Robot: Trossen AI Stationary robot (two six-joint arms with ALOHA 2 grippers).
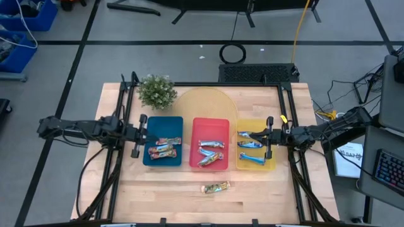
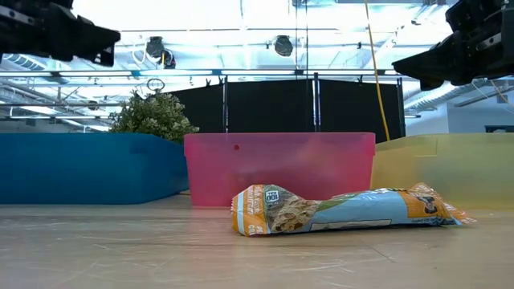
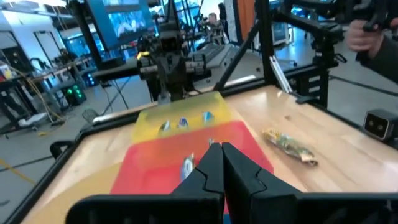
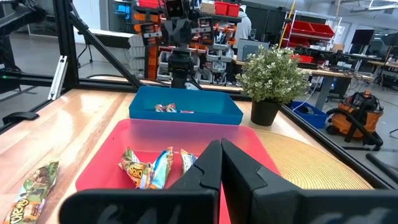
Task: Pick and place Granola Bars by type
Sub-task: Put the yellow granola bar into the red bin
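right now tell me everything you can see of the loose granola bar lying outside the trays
The loose granola bar lies flat on the bare wooden table, in front of the pink tray and apart from it. Its shiny, crinkled wrapper is orange, light blue and green with a granola picture, the ends crimped. It lies lengthwise across the table. Nothing touches it but the tabletop; neither tool is near.

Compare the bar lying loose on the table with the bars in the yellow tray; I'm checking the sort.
The loose bar has a green-orange multicolour wrapper; the yellow tray's bars are blue. The loose bar lies alone on bare wood; the blue bars sit together inside the yellow tray. Both lie flat in shiny wrappers.
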